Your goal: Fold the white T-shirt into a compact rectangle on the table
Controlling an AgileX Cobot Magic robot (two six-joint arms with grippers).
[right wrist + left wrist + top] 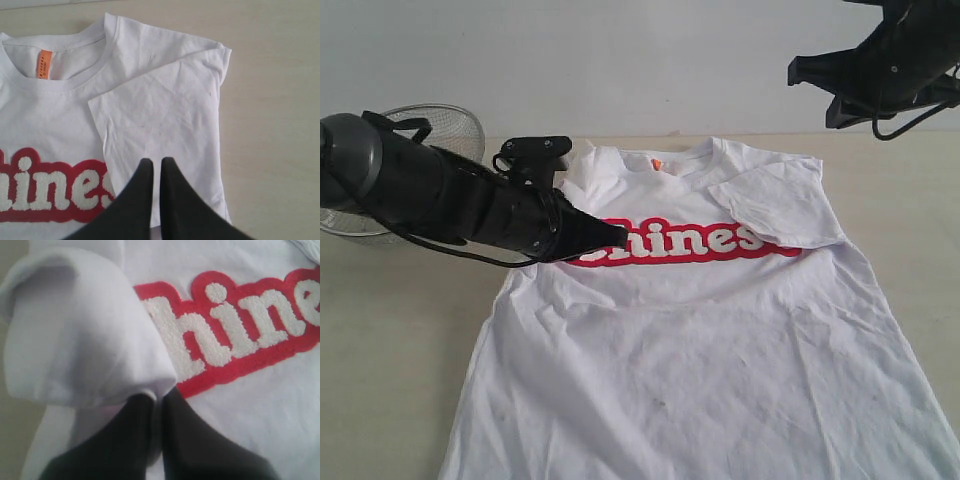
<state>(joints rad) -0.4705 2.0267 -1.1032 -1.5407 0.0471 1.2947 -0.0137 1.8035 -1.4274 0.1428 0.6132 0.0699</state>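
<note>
The white T-shirt lies face up on the table, its red-outlined lettering across the chest. My left gripper is shut on the shirt's left sleeve, which is bunched and drawn in over the start of the lettering; the cloth is pinched at the tips of the left gripper. The other sleeve lies folded inward on the chest. My right gripper hangs above it, shut and holding nothing, raised at the back right. An orange neck tag shows in the collar.
A silver wire-mesh bowl stands at the back left, partly behind my left arm. Bare tabletop runs along both sides of the shirt. The shirt's hem reaches past the near edge of the exterior view.
</note>
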